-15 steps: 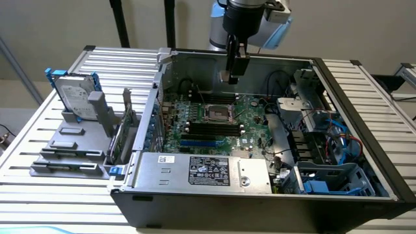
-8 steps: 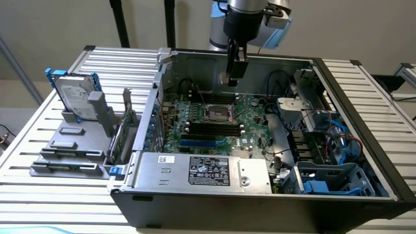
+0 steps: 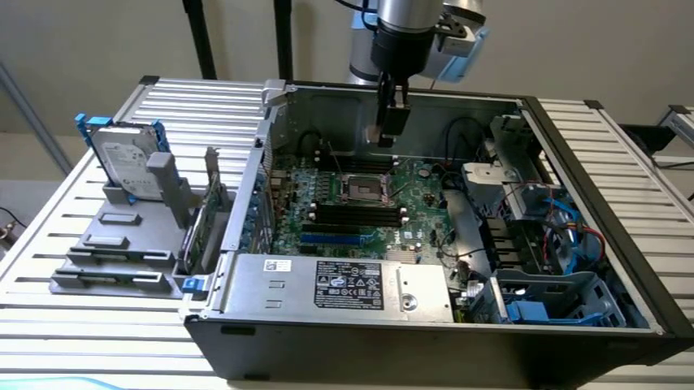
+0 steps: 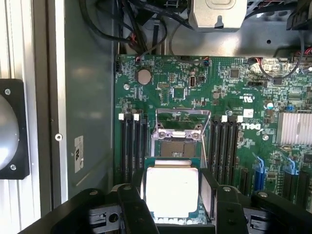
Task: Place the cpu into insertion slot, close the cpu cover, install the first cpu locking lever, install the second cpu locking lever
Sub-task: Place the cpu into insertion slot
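My gripper (image 4: 172, 207) is clamped on the cpu (image 4: 171, 189), one finger pressing each side, its pale face turned up toward my wrist. I hang above the insertion slot (image 4: 176, 148), the chip not yet touching it. The slot's dark centre lies bare, and the cpu cover (image 4: 183, 111) stands raised at its far side, window empty. In the exterior view my gripper (image 3: 388, 134) is inside the open computer case (image 3: 564, 146), over the green motherboard (image 3: 418, 185), just beyond the slot (image 3: 363, 188). I judge nothing is finished: seating the chip, closing the cover and both locking levers all remain.
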Controlling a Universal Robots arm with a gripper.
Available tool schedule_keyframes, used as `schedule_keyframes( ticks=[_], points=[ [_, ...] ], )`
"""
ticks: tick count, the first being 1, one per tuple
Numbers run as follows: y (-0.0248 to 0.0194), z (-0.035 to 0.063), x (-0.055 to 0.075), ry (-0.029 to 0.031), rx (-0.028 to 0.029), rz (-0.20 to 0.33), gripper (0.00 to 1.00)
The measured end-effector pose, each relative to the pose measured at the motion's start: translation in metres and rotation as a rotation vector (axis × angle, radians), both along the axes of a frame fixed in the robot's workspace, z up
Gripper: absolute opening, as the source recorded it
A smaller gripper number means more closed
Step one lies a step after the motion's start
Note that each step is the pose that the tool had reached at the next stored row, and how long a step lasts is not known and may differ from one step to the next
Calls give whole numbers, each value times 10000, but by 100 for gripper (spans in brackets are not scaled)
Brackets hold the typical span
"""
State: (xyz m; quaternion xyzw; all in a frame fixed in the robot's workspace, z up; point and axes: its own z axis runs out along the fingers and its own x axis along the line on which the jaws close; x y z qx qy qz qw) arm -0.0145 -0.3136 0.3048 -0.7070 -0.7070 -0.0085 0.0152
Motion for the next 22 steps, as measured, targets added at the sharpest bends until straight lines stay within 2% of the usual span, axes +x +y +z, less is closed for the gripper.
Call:
schedule_keyframes(
  ticks=[9, 22],
  points=[
    [3, -163, -19, 1, -1, -5, 55],
    [-19, -400, -60, -13, -1, -6, 55]
  ],
)
